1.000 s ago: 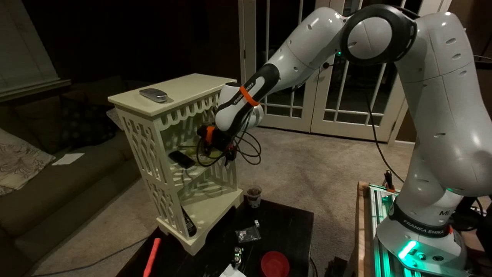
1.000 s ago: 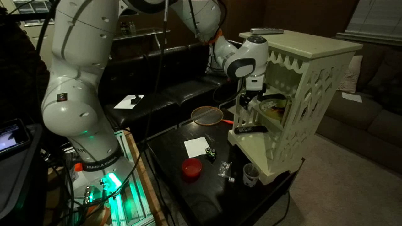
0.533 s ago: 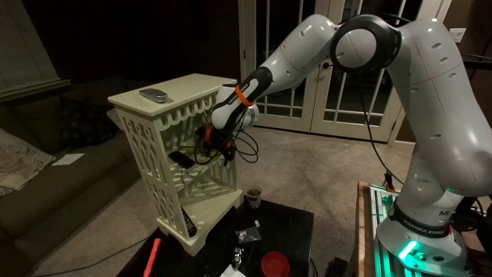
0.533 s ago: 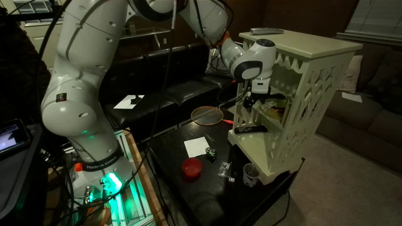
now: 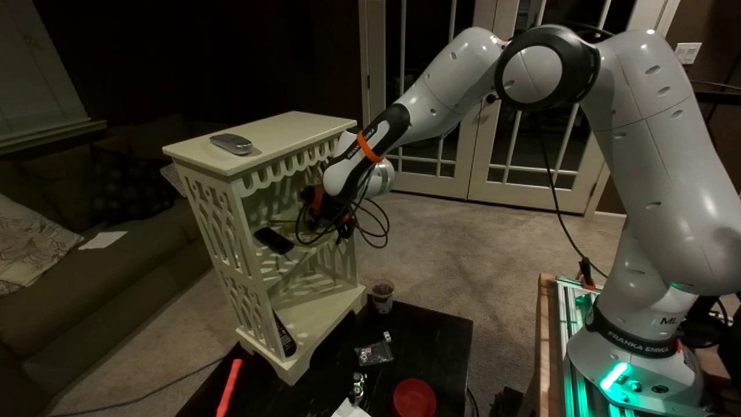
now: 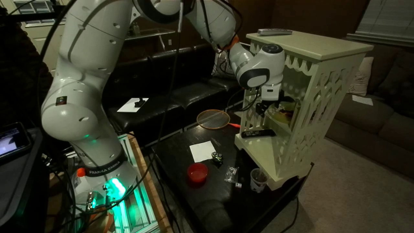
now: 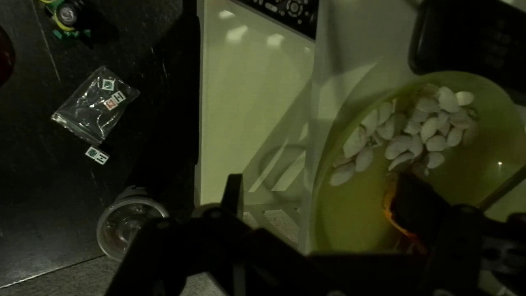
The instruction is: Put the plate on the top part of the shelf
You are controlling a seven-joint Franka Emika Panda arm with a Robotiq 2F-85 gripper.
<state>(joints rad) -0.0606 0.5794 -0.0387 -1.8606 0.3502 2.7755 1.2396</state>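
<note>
Plate (image 7: 464,176) inside shelf (image 5: 278,136), below its top.
Gripper (image 7: 320,181) unclenched, fingers (image 7: 234,193) well apart; in the wrist view, plate's left rim between them. Shells (image 7: 435,127) on plate.

Gripper (image 6: 271,105) at plate (image 6: 280,117) inside shelf (image 6: 310,45), red bowl (image 6: 197,172) on table (image 6: 207,208)

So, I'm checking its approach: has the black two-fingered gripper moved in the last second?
Yes: in an exterior view, the gripper has shifted towards image right and slightly down, against the cream-white, scalloped shelf.
</note>
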